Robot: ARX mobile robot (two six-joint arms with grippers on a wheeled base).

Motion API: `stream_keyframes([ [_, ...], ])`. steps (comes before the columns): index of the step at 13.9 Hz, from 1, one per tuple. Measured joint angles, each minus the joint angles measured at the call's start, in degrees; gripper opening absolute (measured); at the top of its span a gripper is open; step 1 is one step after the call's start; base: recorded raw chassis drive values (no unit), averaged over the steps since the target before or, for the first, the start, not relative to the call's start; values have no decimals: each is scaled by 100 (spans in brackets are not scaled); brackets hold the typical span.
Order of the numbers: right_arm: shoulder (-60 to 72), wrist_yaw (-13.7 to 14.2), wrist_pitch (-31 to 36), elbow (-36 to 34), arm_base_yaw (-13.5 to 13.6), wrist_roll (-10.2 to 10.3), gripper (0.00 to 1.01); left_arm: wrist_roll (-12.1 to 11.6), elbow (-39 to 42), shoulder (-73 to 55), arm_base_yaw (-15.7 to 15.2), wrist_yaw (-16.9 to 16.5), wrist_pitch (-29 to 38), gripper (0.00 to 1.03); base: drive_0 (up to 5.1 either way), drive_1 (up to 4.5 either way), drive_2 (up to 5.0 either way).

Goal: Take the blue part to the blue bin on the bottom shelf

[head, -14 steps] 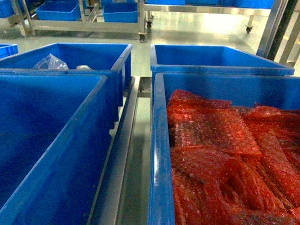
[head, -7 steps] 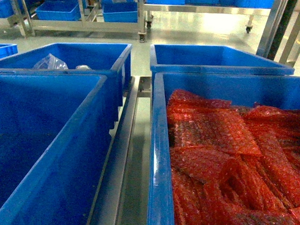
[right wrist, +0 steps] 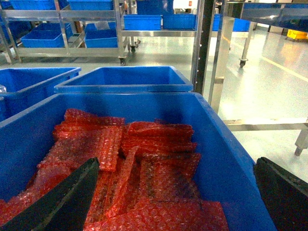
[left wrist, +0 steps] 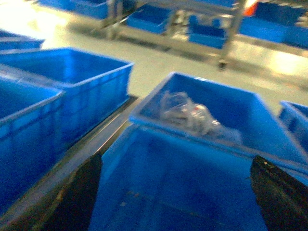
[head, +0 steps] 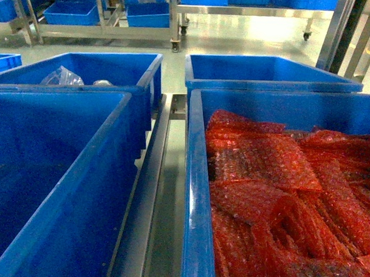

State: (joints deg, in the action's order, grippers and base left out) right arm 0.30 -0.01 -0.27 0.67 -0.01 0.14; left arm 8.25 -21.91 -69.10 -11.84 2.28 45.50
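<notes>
Floor | four blue bins — nearest | both claws agape, empty

Left wrist view blurred; clear bag contents unreadable (glare).

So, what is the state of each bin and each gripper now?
Near right bin: filled with red bubble-wrap bags.
Near left bin: looks empty.
Far left bin: holds clear plastic bags.
Far right bin: contents hidden.
Left gripper: open, holding nothing.
Right gripper: open, holding nothing.
</notes>
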Motion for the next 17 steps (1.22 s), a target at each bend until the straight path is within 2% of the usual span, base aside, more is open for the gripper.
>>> stream_keyframes([
  [1,0,0,-7,0,0,2,98,-330,313,229,26,-767,264,75,0,0,0],
  [2,0,0,0,0,0,2,98,-555,640,535,216,-1137,243,62,0,0,0],
  [3,0,2,-4,0,0,2,98,-699,949,890,387,-1071,168,42,0,0,0],
  [6,0,0,-2,0,0,2,98,-721,1156,1198,442,-916,72,28,0,0,0],
  [8,0,0,-2,0,0,2,98,-726,1432,1698,656,-813,-155,3,0,0,0],
  [9,0,0,-2,0,0,2,98,-732,1554,1958,697,-737,-297,2,0,0,0],
  [10,0,0,-2,0,0,2,98,-730,1655,2216,894,-396,-468,2,0,0,0],
  [11,0,-2,0,0,0,2,98,-734,1757,2520,1198,-291,-662,2,0,0,0],
  [12,0,0,-7,0,0,2,98,-743,1838,2769,1217,-271,-833,2,0,0,0],
  [13,0,0,0,0,0,0,98,-743,2041,2820,1174,-214,-496,2,0,0,0],
  [17,0,0,-2,0,0,0,98,-743,2124,3891,1176,-225,-1541,2,0,0,0],
])
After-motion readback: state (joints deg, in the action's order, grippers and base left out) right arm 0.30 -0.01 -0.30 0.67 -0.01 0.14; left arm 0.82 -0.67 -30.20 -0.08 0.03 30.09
